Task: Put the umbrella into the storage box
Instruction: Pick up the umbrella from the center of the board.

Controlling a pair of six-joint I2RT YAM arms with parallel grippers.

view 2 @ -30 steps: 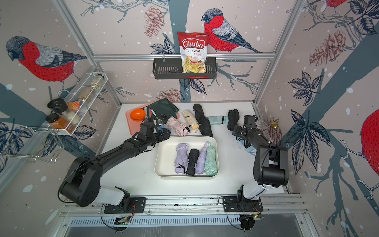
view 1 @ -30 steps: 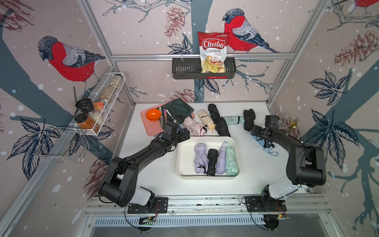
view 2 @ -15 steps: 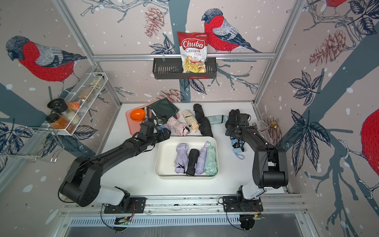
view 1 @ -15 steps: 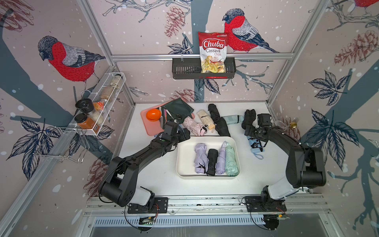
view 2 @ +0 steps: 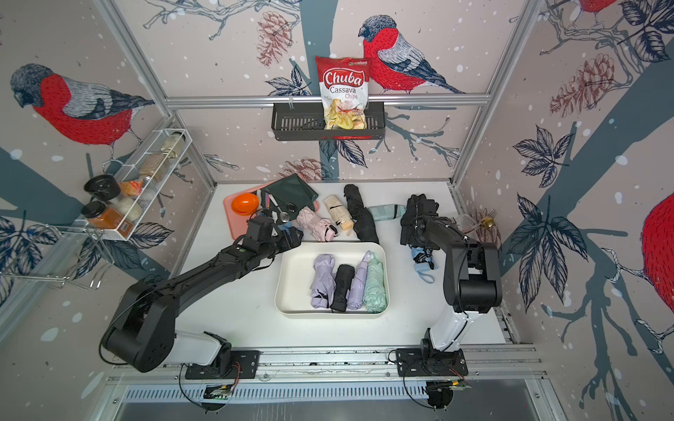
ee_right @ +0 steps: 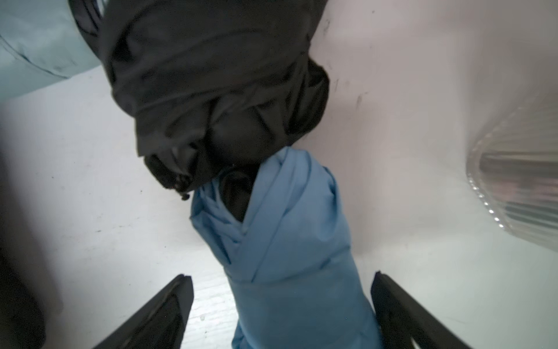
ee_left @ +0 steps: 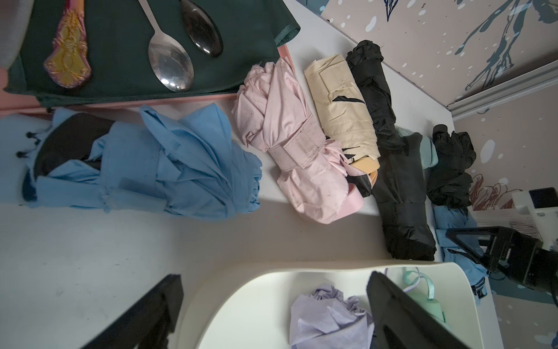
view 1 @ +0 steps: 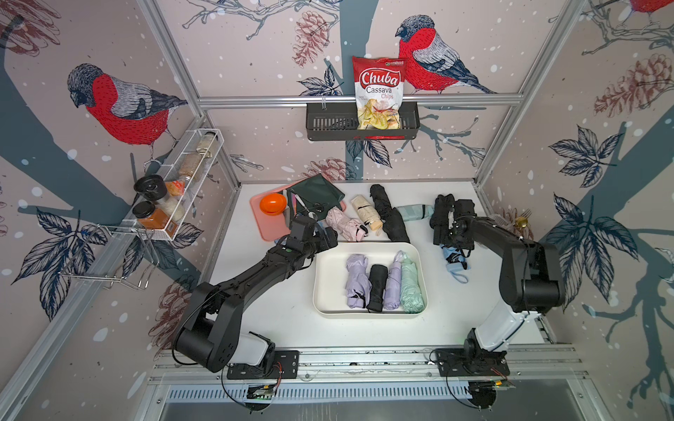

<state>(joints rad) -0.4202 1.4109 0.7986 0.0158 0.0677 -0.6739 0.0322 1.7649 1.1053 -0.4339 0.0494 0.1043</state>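
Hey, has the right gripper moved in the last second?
Yes. In a top view the right gripper has shifted sideways toward the storage box, and its open jaws now straddle the blue umbrella.

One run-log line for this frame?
left gripper: open, empty; right gripper: open, astride light blue folded umbrella; off-white plastic storage box: four umbrellas inside

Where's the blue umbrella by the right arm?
In both top views the blue umbrella lies right of the storage box, between the right pincer's jaws, touching a black umbrella.
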